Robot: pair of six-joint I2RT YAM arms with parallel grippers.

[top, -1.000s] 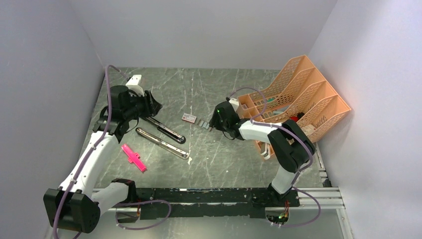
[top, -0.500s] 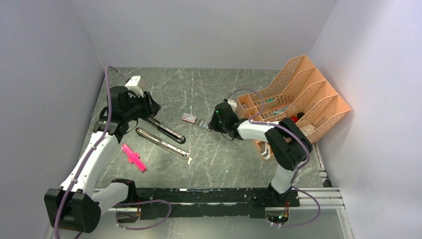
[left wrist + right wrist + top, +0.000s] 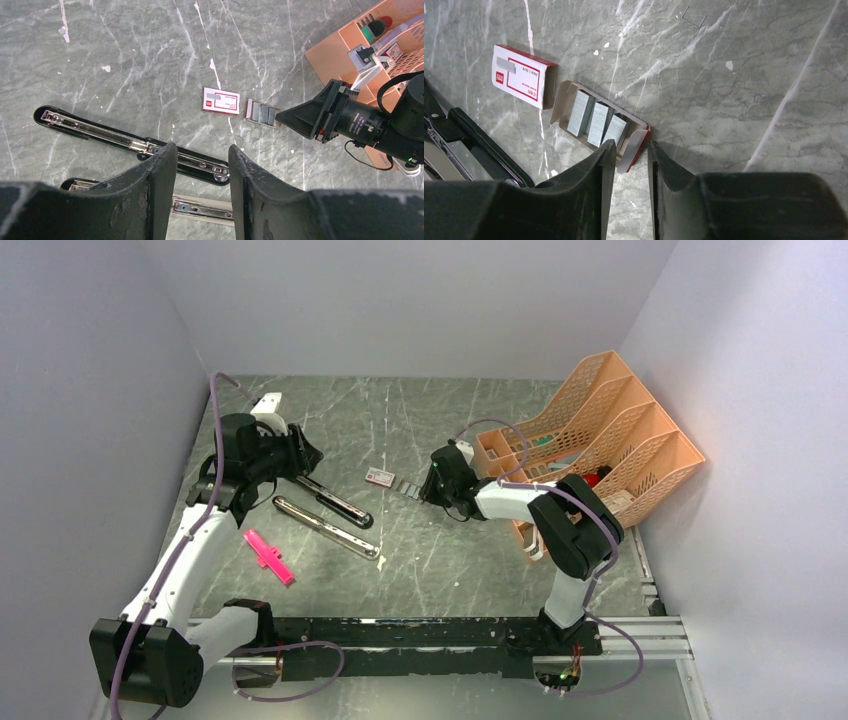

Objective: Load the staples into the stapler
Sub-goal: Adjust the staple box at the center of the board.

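You're poising the right gripper (image 3: 630,150), jaws narrowly parted and empty, at the tray (image 3: 565,95) of staples (image 3: 598,122) centre-left; the stapler (image 3: 489,150) is lying opened at lower left, rail exposed for loading.

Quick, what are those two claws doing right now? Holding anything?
Left gripper: open, holding nothing, above the stapler.
Right gripper: narrowly open, straddling the end flap of the staple tray; no firm grip visible.

Staple box label (image 3: 521,75): print illegible
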